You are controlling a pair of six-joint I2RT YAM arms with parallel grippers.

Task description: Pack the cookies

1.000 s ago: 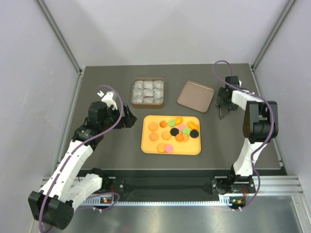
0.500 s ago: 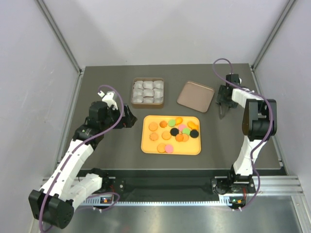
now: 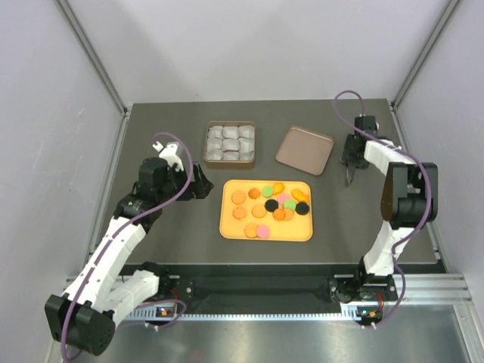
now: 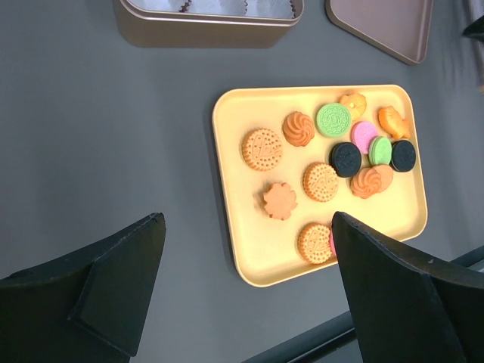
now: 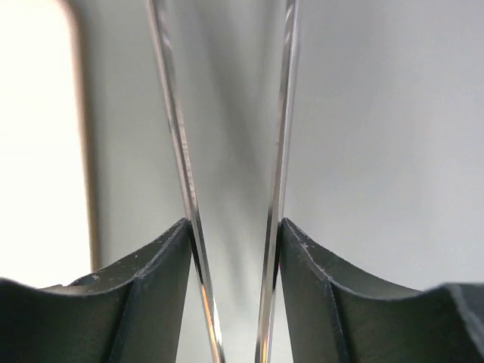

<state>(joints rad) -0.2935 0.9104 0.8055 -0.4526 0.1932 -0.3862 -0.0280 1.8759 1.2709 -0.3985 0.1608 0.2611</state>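
Note:
The cookies point(image 3: 272, 204) are several small discs, mostly orange with a few pink, green and black, lying on a yellow tray point(image 3: 227, 227) at mid-table. In the left wrist view the cookies point(image 4: 321, 181) lie on the tray point(image 4: 249, 249) ahead of the fingers. My left gripper point(image 3: 203, 184) is open and empty, just left of the tray, also in the left wrist view point(image 4: 246, 219). My right gripper point(image 3: 349, 162) is at the far right, closing on thin metal tongs point(image 5: 174, 151) whose two blades run between its fingers point(image 5: 151, 280).
A brown tin point(image 3: 231, 144) filled with white crinkled paper cups stands behind the tray, its wall also in the left wrist view point(image 4: 212, 15). Its brown lid point(image 3: 304, 150) lies to the right, between the tin and my right gripper. Walls close in the table on three sides.
My right gripper has hardly moved, with the tongs in it. The left arm has barely moved.

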